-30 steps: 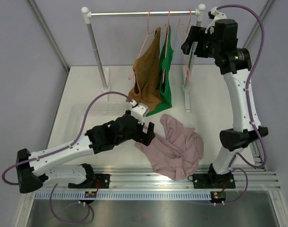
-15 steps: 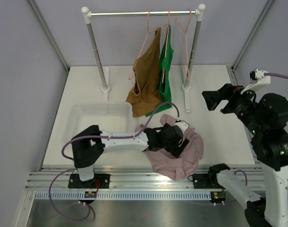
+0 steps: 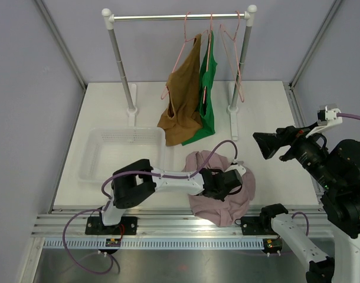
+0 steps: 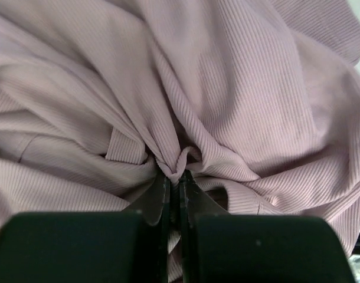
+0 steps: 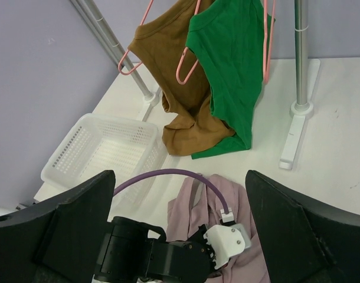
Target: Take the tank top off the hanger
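The pink tank top (image 3: 218,207) lies in a soft heap on the desk (image 3: 262,112), near the front and a bit to the right. It is not on any hanger. The left fingers (image 4: 160,197) are shut tight on a little bunch of its cloth. One pink hanger (image 5: 265,47) hangs bare on the rail (image 3: 180,17) at the far side, next to a brown top (image 3: 180,100) and a green top (image 3: 208,112). The right fingers (image 5: 68,236) are spread wide, up in the air on the right, holding nothing. We think the job is far from done. Next, the left fingers need to keep hold and lift the cloth.
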